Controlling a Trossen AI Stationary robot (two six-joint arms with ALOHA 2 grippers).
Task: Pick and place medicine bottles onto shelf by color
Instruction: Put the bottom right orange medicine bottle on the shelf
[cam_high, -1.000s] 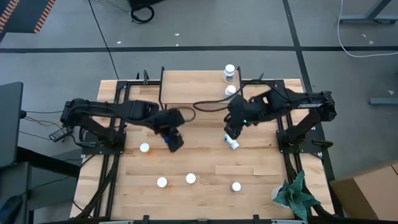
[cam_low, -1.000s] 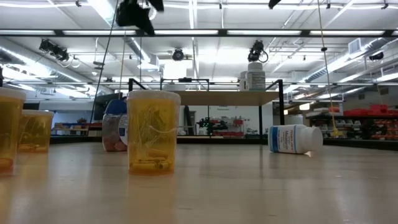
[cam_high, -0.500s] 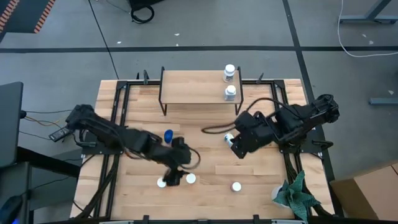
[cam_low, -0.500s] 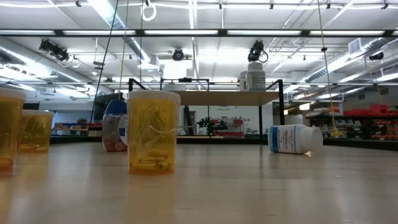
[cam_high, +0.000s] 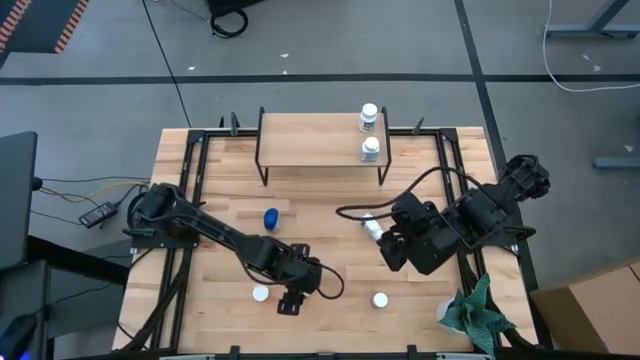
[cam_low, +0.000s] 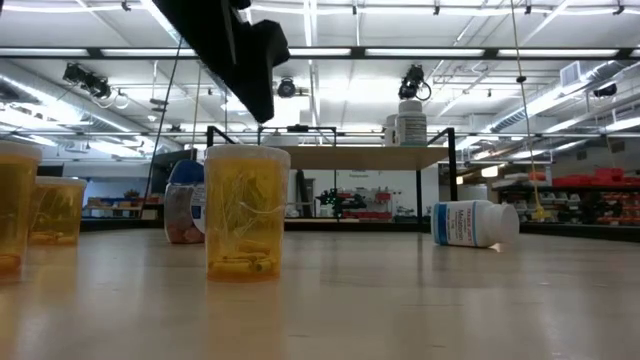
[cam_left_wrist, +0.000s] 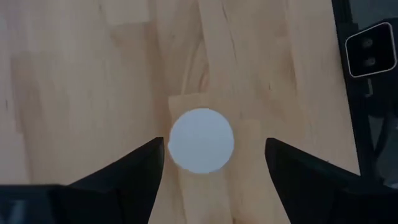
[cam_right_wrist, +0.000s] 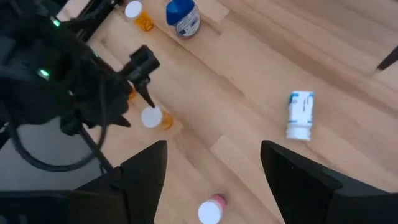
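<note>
Bottles stand scattered over the counter: a white-capped orange bottle near the front edge sits directly under the left pincer, which hangs over it with its fingers spread wide on either side of the cap, touching nothing. Another white-capped bottle stands just beside it toward the left edge, and a blue-topped bottle stands nearer the middle. A white bottle lies on its side right of centre, close to the right pincer, whose fingers are open and empty above the counter. A pink bottle stands near the front edge on the right. The shelf sits at the back edge of the counter, with two white bottles on its right end, one behind the other.
</note>
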